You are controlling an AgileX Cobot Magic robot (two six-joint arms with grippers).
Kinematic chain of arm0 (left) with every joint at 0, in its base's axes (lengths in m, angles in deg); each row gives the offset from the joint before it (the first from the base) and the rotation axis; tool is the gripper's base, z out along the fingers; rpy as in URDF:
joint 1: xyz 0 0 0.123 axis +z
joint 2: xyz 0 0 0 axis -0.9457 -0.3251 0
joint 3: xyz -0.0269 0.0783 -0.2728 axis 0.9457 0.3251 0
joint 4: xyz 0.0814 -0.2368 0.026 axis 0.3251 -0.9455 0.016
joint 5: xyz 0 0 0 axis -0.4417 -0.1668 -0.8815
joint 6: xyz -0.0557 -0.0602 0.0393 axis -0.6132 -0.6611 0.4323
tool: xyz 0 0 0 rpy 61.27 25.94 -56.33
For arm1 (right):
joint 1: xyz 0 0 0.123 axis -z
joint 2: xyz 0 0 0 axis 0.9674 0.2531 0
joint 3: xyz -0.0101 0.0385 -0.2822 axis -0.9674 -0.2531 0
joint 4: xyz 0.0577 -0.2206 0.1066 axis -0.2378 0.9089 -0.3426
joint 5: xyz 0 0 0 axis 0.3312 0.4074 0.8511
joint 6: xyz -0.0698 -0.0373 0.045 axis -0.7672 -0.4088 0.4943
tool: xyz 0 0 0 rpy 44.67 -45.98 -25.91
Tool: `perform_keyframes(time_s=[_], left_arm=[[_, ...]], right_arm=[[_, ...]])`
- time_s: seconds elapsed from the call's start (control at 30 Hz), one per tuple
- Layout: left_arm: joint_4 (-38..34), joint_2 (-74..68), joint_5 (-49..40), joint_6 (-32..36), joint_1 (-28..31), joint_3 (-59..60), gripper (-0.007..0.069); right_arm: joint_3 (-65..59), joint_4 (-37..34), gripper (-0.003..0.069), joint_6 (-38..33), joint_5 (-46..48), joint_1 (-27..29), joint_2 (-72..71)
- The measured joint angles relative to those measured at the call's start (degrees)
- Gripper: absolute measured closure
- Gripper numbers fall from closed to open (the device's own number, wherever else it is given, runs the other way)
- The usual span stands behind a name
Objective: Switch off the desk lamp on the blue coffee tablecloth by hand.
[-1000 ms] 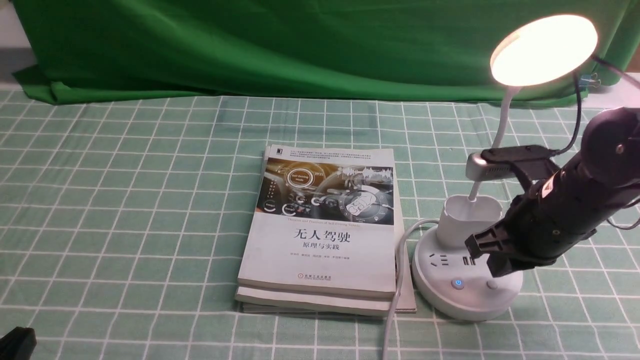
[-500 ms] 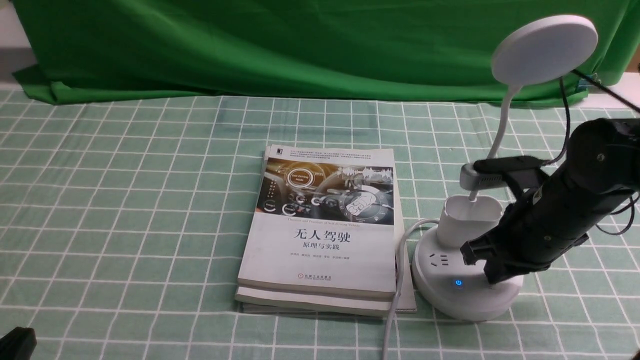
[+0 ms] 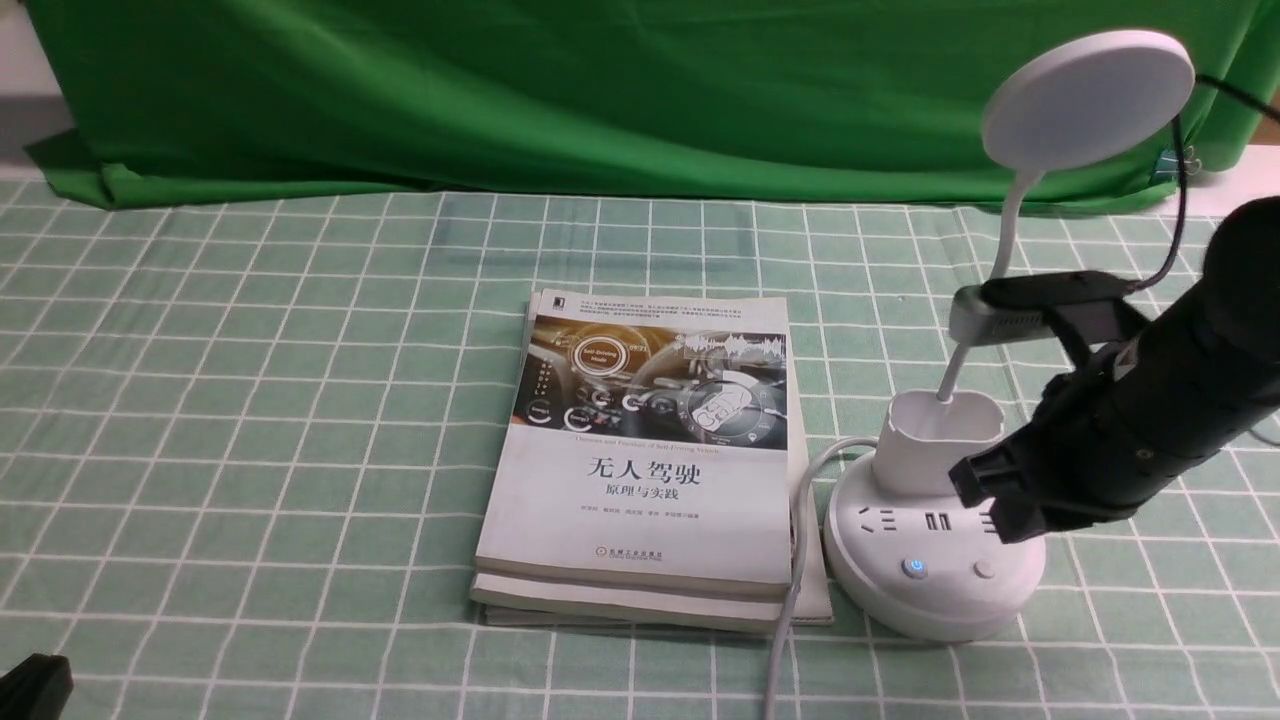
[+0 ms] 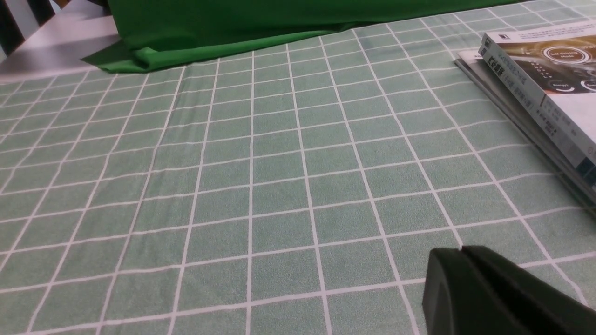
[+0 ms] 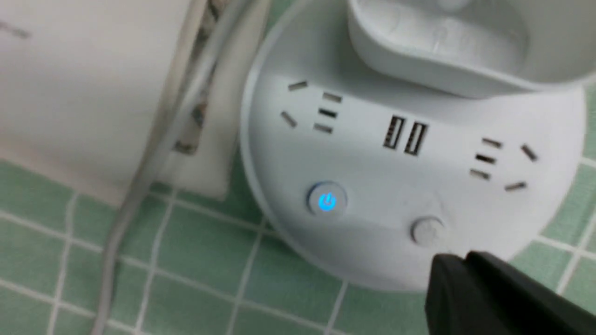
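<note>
The white desk lamp stands at the right on the pale green checked tablecloth [image 3: 250,420]. Its disc head [image 3: 1088,98] is dark. Its round base [image 3: 930,570] carries sockets, a blue-lit power button [image 3: 914,567] and a plain grey button [image 3: 984,570]; both also show in the right wrist view, blue [image 5: 327,201] and grey [image 5: 427,230]. My right gripper [image 3: 990,500] is shut and empty, hovering just above the base, a little above the grey button; it also shows in the right wrist view [image 5: 458,263]. My left gripper [image 4: 461,253] is shut and empty, low over bare cloth.
Two stacked books [image 3: 645,460] lie left of the lamp base, their edge also in the left wrist view [image 4: 540,88]. The lamp's white cord [image 3: 790,600] runs from the base toward the front edge. A dark green backdrop cloth [image 3: 600,90] hangs behind.
The lamp head went from lit to dark. My right gripper dipped onto the grey button, covering it, and has since lifted up and to the right, uncovering it. The left arm has not moved.
</note>
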Motion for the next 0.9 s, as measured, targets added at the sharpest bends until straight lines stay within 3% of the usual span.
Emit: perform_keyframes(time_s=[0.6,0.9], left_arm=[[0.0,0.0,0.0,0.0,0.0,0.0,0.0624],[0.0,0.0,0.0,0.0,0.0,0.0,0.0624]], right_arm=[[-26.34,0.05,0.0603,6.39,-8.04,0.0,-44.89],[-28.2,0.05,0.0549,8.85,-9.1,0.0,-61.11]])
